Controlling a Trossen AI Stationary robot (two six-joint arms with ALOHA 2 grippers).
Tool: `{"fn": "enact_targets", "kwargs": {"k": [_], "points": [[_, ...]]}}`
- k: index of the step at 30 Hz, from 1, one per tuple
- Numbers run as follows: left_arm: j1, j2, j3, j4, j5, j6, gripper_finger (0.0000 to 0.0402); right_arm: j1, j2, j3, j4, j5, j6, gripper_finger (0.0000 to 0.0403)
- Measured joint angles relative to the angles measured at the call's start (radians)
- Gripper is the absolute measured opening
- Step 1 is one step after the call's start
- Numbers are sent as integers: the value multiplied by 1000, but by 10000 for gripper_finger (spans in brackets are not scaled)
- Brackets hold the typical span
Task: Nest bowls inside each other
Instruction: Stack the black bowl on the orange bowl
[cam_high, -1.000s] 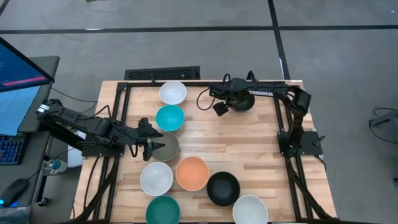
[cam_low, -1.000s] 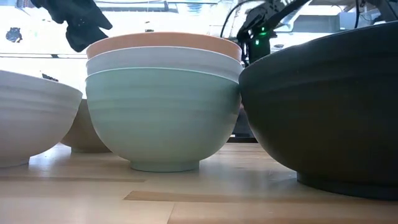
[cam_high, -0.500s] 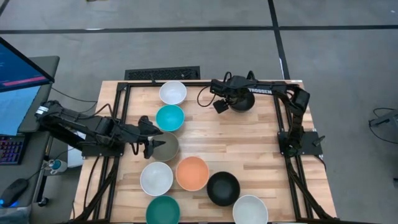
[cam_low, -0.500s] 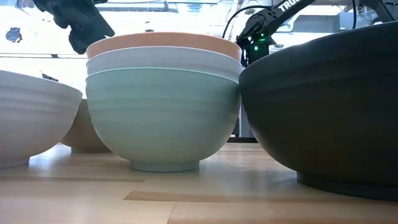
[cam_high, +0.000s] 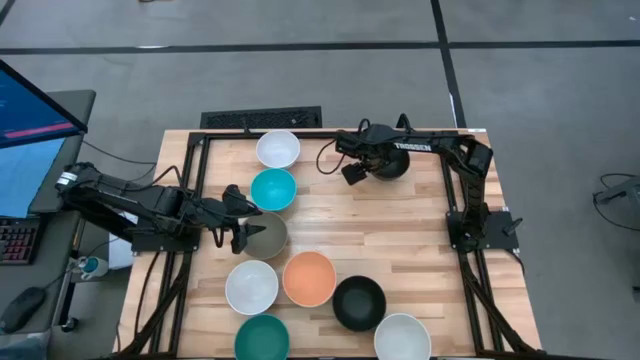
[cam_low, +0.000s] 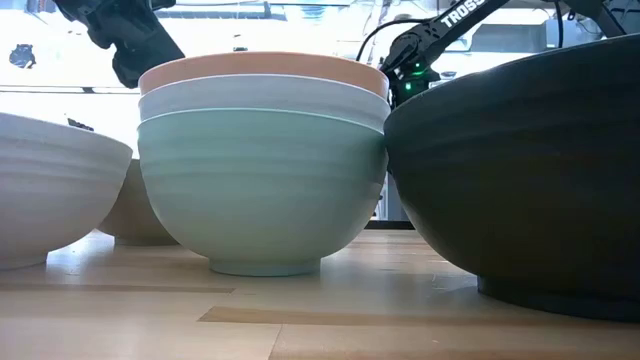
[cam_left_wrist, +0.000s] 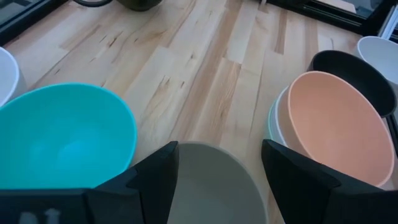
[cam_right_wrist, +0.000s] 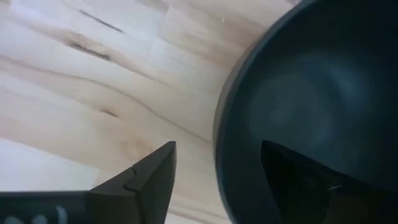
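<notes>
On right arm (cam_high: 440, 150): "TROSSEN" lettering.

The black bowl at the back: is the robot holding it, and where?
Not yet. The right gripper is open astride the black bowl's rim, one finger inside, one outside. The left gripper is open over the grey-taupe bowl.

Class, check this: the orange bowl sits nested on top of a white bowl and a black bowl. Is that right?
Not quite. The low view shows the smooth round orange bowl nested in a white bowl, but the bottom one is a mint green bowl, not black. The rest stands.
</notes>
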Motion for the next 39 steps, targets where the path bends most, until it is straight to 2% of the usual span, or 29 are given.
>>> {"fn": "enact_targets", "kwargs": {"k": [4, 12, 18, 23, 26, 29, 34, 39], "points": [[0, 0, 0, -1, -1, 0, 222, 2, 2, 0, -3, 0, 0, 211], [0, 0, 0, -1, -2, 4, 222, 2, 2, 0, -1, 0, 0, 83], [0, 0, 0, -1, -2, 5, 222, 10, 2, -1, -27, 5, 4, 23], [0, 0, 0, -2, -2, 5, 222, 50, -14, -1, -74, 62, 52, 20], [0, 0, 0, -2, -3, 10, 222, 85, -46, -1, -73, 66, 40, 33], [0, 0, 0, -2, -3, 12, 222, 149, -109, 5, -55, 69, 4, 28], [0, 0, 0, -2, -3, 11, 222, 341, -259, 79, -43, 75, -155, 11], [0, 0, 0, -1, -15, 10, 222, 598, -363, 196, -40, 44, -211, 43]]}}
